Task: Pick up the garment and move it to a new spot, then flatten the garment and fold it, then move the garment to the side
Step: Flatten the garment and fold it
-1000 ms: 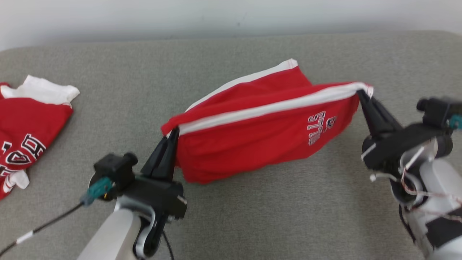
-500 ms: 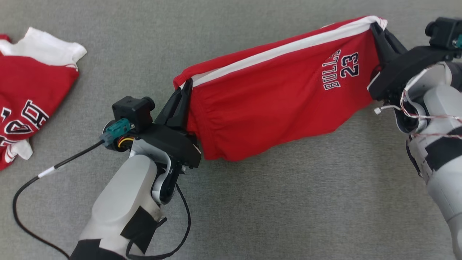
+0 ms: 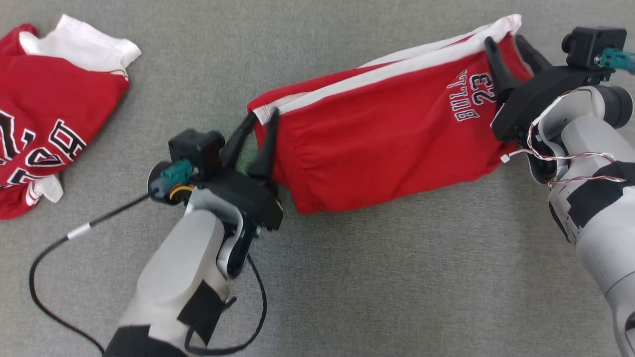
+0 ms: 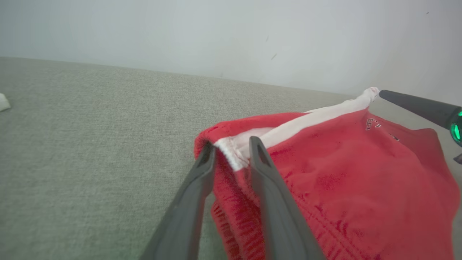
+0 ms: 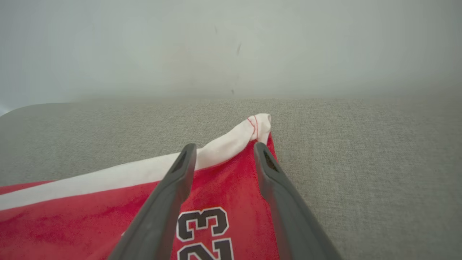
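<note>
The garment (image 3: 387, 134) is a pair of red shorts with a white side stripe and "BULLS 23" print, lying stretched out on the grey fabric surface (image 3: 397, 277). My left gripper (image 3: 258, 130) is open at its left corner, and the white hem lies loose between the fingers (image 4: 231, 146). My right gripper (image 3: 507, 45) is open over the right corner, one finger on each side of the white stripe's end (image 5: 225, 148). The shorts (image 4: 343, 173) sag flat between both arms, print facing up (image 5: 90, 216).
A second red and white jersey (image 3: 49, 114) lies crumpled at the far left. A black cable (image 3: 49, 243) loops from my left wrist across the surface. A pale wall (image 5: 231, 43) rises behind the far edge. My right finger (image 4: 415, 104) shows in the left wrist view.
Both grippers have gone from shut on the shorts' corners to open, letting go. The shorts have dropped onto the surface. The head camera has tilted down and shifted.
</note>
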Available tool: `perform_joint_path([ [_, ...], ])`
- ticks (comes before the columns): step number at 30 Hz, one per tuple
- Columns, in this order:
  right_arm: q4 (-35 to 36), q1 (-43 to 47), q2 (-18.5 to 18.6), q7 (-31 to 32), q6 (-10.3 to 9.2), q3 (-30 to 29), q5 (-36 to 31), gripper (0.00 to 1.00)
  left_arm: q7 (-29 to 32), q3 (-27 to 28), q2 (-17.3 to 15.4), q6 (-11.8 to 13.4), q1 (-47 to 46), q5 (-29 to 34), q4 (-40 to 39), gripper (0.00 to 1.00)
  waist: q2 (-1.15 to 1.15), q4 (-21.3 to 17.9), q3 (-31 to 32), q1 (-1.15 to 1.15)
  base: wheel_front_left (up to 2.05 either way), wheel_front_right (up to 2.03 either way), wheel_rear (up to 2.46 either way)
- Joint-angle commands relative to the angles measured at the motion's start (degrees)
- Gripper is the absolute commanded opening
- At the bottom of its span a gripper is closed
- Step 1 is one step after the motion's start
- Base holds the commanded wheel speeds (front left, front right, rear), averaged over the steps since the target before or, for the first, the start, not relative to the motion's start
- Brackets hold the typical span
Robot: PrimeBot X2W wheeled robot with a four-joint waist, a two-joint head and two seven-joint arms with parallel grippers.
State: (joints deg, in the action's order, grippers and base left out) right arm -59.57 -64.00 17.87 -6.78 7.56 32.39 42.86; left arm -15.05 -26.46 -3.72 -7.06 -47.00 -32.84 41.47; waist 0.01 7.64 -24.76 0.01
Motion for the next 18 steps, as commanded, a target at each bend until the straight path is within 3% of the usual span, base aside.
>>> perform_joint_path([
  [1, -0.1, 0.6, 0.4, -0.7, -0.15, 0.5, 0.8, 1.0, -0.2, 0.3, 0.2, -0.1, 1.5, 0.7, -0.2, 1.0, -0.01, -0.5, 1.0, -0.01, 0.0, 0.0, 0.0],
  [9, 1.3, 6.0, 4.2, -3.8, -0.15, 5.3, 4.4, 1.0, -0.2, 7.7, -1.7, 0.4, 10.6, 5.0, -8.2, 1.0, -0.01, -1.5, 6.0, -0.01, 0.0, 0.0, 0.0],
  [13, 1.5, 9.8, 6.6, -3.8, -0.15, 7.0, 7.5, 1.0, -0.2, 13.6, -2.3, 2.0, 18.3, 12.0, -19.3, 1.0, -0.01, -1.2, 7.5, -0.01, 0.0, 0.0, 0.0],
  [18, 0.9, 11.8, 6.4, -4.1, -0.15, 7.2, 10.9, 1.0, -0.2, 18.6, -0.9, 2.7, 26.1, 18.4, -29.4, 1.0, -0.01, -0.9, 7.6, -0.01, 0.0, 0.0, 0.0],
])
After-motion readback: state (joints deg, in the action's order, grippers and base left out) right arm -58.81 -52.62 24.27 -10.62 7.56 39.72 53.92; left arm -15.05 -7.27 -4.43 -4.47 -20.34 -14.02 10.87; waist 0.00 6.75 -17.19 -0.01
